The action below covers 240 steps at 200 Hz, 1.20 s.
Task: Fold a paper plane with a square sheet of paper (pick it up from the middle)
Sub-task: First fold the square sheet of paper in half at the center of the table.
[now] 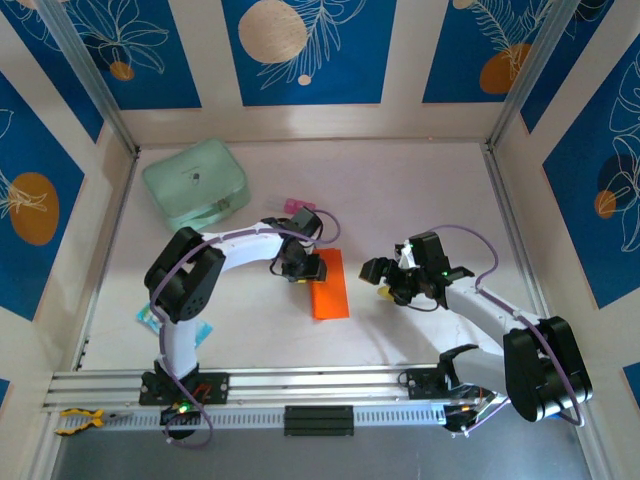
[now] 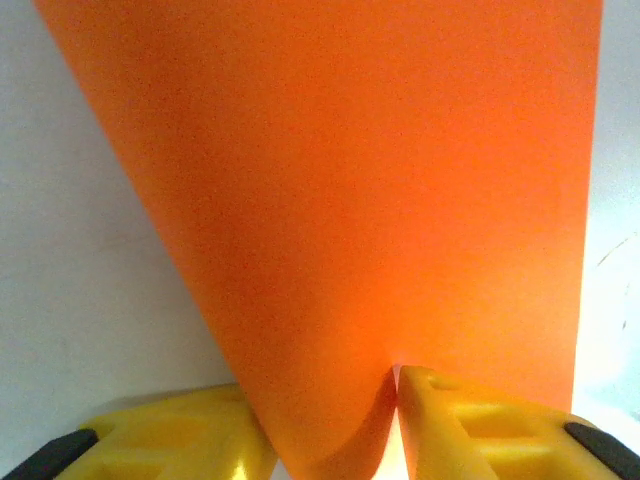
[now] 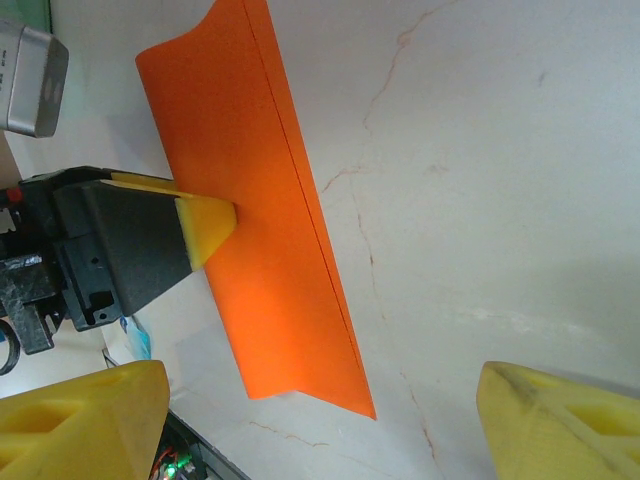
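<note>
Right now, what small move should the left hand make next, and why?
Probably close the left hand fully on the paper. A raised fold of its edge sits between the fingers, which stand apart, so the grip looks unfinished. The right hand hovers open beside the paper, apart from it.
</note>
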Each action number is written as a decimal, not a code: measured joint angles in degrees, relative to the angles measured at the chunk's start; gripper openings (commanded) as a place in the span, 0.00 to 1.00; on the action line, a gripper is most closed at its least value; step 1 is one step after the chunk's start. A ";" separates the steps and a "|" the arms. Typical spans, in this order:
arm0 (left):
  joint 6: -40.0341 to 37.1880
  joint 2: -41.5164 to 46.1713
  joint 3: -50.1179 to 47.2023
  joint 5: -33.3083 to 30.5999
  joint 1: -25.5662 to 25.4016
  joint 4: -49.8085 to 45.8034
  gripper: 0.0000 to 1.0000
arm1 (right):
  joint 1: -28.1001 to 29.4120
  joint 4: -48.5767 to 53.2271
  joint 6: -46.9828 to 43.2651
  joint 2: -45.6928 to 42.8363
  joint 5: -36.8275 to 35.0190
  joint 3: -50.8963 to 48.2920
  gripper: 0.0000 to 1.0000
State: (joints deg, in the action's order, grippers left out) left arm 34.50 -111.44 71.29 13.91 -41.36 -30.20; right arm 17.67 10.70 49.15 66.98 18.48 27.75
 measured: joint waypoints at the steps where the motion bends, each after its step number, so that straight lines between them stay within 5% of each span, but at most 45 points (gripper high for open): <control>1: 0.07 0.02 0.00 0.00 -0.02 0.04 0.45 | 0.00 0.00 0.00 0.00 0.00 0.00 0.81; 240: 0.09 -0.50 0.94 -0.04 -0.07 -0.50 0.54 | 0.00 0.00 -0.02 0.87 0.17 0.00 0.81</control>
State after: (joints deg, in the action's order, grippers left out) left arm 34.59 -111.94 72.23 13.87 -41.43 -30.70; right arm 17.67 10.70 49.12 67.85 18.65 27.75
